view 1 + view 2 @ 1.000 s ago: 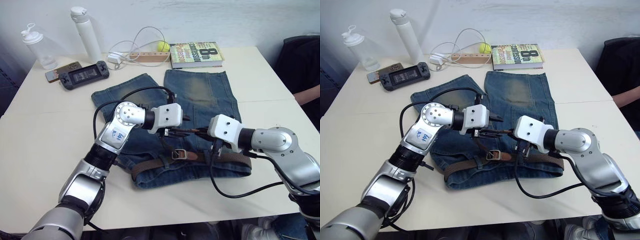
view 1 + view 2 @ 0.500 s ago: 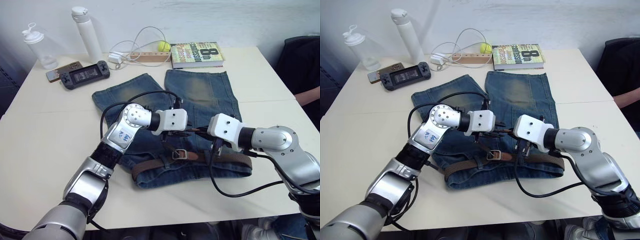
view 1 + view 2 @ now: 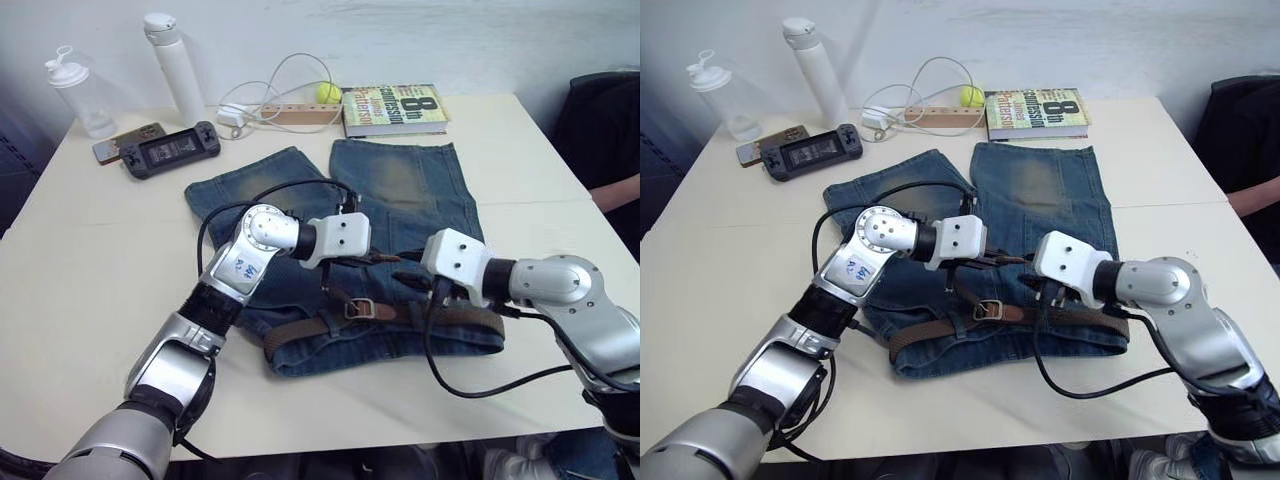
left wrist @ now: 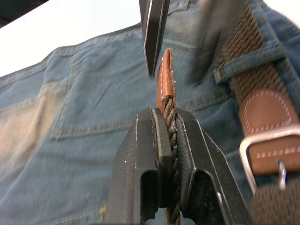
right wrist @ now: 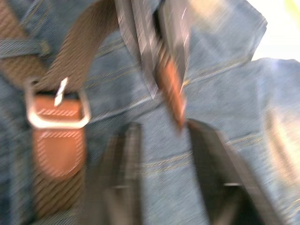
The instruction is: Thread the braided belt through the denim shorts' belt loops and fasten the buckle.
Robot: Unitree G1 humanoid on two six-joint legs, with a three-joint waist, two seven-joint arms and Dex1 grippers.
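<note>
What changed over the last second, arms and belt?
The left end effector swung toward the right arm, then eased back slightly, closing on the braided belt just behind its lighter tip. The right end effector drew back a little from the tip, open. The buckle, denim shorts and the threaded part of the belt lie as before.

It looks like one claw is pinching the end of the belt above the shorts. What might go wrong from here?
The left gripper clamps the braided belt just behind its leather tip, held edge-on. That short grip may slip, dropping the tip onto the denim shorts. The right gripper is open right at the tip, so a handover could miss or make the fingers collide. The buckle lies flat, so feeding the tip through may snag.
</note>
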